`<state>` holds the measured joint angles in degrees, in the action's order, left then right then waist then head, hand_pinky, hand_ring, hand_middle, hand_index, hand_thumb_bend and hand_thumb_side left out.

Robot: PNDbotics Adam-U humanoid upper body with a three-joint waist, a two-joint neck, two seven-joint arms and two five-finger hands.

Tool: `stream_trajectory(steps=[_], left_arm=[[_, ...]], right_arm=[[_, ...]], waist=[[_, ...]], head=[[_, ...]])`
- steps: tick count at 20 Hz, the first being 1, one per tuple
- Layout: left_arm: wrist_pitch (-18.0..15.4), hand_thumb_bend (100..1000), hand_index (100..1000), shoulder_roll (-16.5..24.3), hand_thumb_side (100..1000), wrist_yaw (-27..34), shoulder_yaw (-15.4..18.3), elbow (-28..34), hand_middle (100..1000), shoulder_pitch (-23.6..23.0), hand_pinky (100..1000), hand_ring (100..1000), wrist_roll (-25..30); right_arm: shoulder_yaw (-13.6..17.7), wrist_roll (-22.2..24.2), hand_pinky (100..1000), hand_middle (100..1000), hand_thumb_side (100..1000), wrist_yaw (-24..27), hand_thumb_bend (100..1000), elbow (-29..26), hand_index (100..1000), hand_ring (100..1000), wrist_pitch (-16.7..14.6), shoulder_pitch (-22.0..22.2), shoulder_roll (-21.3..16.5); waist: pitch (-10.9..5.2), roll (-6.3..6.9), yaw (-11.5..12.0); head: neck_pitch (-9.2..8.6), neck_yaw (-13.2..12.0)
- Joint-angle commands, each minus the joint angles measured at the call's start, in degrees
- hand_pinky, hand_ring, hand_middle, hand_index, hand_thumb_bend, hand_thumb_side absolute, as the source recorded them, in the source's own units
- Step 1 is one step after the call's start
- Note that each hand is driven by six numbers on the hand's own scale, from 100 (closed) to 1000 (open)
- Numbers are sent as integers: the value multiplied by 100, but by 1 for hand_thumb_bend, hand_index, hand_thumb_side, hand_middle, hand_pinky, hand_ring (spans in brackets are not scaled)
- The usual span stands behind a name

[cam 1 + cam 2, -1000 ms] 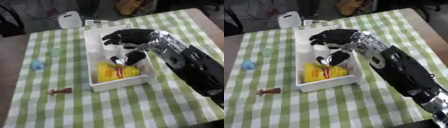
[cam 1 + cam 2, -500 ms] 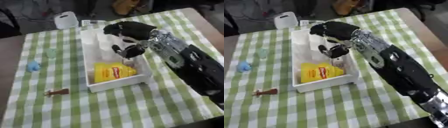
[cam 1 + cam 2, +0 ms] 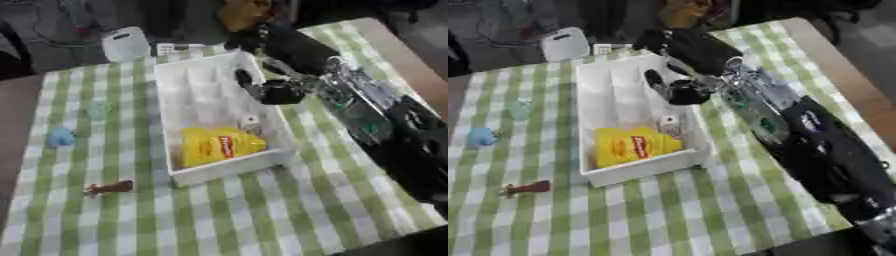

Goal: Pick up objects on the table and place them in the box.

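A white box (image 3: 223, 172) stands in the middle of the green checked table. Inside it lie a yellow packet (image 3: 219, 145) and, just beyond that, a small white thing (image 3: 250, 120). My right hand (image 3: 293, 50) hovers over the box's far right corner, blurred, with relaxed fingers and nothing in it; its thumb (image 3: 262, 91) hangs over the box's right wall. Left of the box lie a small blue thing (image 3: 61, 136), a pale green thing (image 3: 98, 109) and a brown thing (image 3: 109, 188). My left hand does not show.
A white device (image 3: 125, 44) and a small card (image 3: 179, 48) sit at the table's far edge behind the box. My right arm (image 3: 385, 125) crosses the table's right side. The tablecloth (image 3: 262, 215) in front of the box is bare.
My right hand has risen out of the box's middle and drawn back toward its far right corner. The view has also shifted.
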<state>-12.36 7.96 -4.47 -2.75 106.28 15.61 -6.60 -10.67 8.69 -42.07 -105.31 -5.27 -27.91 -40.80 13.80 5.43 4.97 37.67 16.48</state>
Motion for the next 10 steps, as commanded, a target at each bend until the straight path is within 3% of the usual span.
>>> stream_trajectory(steps=[1,7,10], left_arm=[[47,100,767,92,839,-82,117,40,762,67,778,1000,-164],[107,100,770,143,826,-173,216,22,782,161,779,1000,-321],[140,100,773,151,823,-218,241,6,793,217,780,1000,-355]], right_arm=[[302,-309,678,754,299,332,100,-574,849,693,-10,238,-44],[615,-848,648,733,351,871,100,-922,829,671,-304,830,-73],[719,-1115,630,720,424,1137,100,-927,821,658,-466,1039,-41]], waist=[[-193,-69,-58],[-219,-83,-237],[-230,-65,-299]], head=[[25,-236],[62,-489],[95,-631]])
